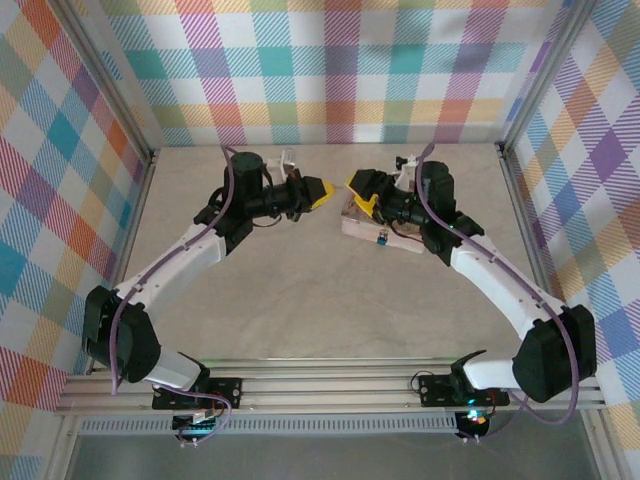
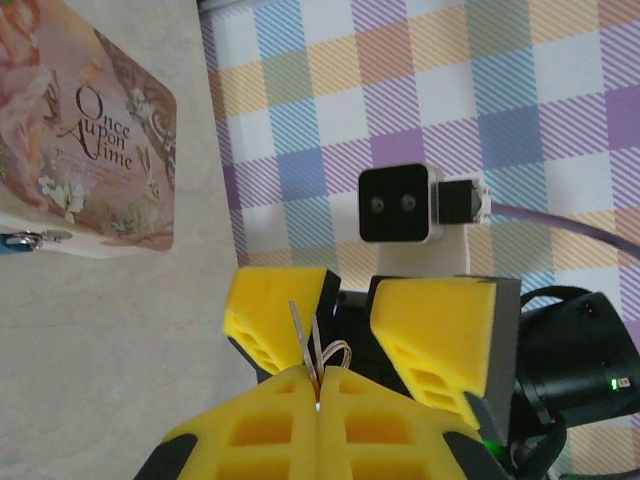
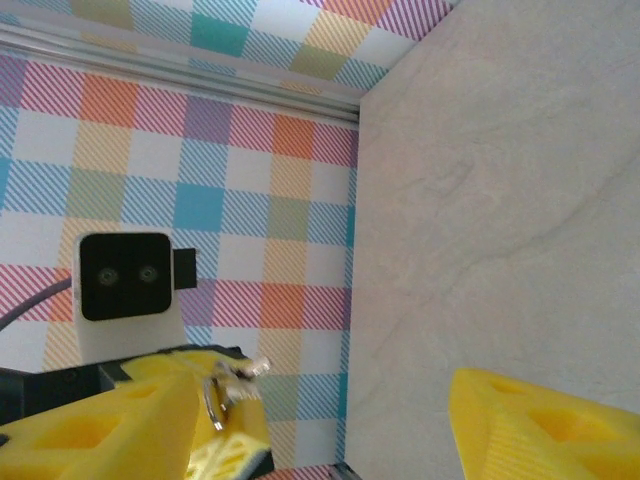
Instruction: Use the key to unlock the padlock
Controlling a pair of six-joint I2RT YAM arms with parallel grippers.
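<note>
- Key (image 2: 301, 340) pinched in left tool (image 2: 317, 400), clenched tight, lower middle of left wrist frame
- right tool (image 2: 352, 320) faces it just above, fingers spread wide
- storybook box (image 2: 100, 150) upper left on bench (image 2: 100, 350)

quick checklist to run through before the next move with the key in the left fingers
1. Left fingers shut on the key: ok.
2. Right fingers open and facing the key: ok.
3. Key inside the right fingers' gap: cannot tell; it overlaps the edge of one of them.
4. Padlock located: cannot tell; the small blue item beside the Once Upon a Time box is too small to identify.
5. Box lying flat on the table: ok.
</note>
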